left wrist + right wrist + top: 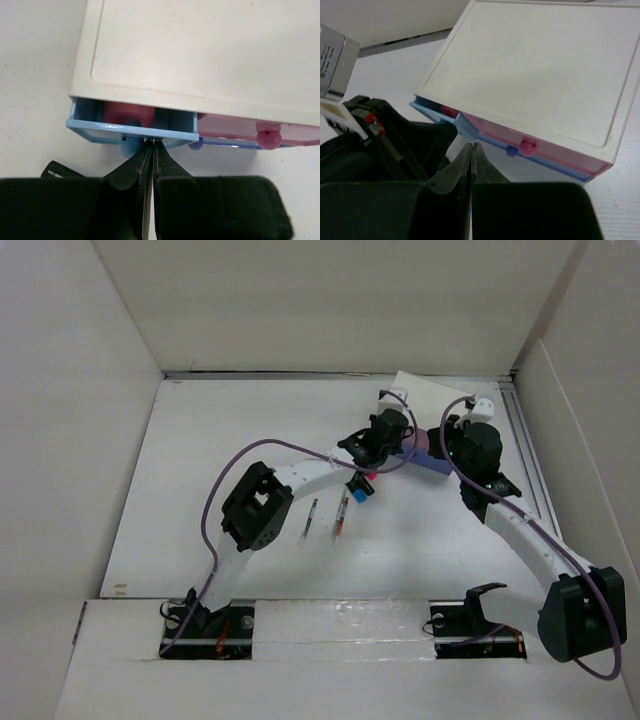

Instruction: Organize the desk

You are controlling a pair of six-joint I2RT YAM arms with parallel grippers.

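Note:
The desk (220, 490) is a white tabletop with white panels around it. A small white drawer box (200, 55) stands at the back right, also in the right wrist view (540, 75). Its light blue drawer (130, 131) is pulled out a little, with something pink (127, 114) inside. My left gripper (151, 142) is shut, and its tips touch the drawer's front beside the blue knob (128, 148). My right gripper (472, 146) is shut and empty, just below the blue drawer's corner (462, 124). The pink drawer (545, 150) with its pink knob (527, 146) is closed.
Three pens (308, 522) (341, 518) lie side by side mid-desk. A small pink and blue object (360, 488) lies just beyond them, near the left wrist. A metal rail (525, 455) runs along the right wall. Both arms (400, 435) crowd the box.

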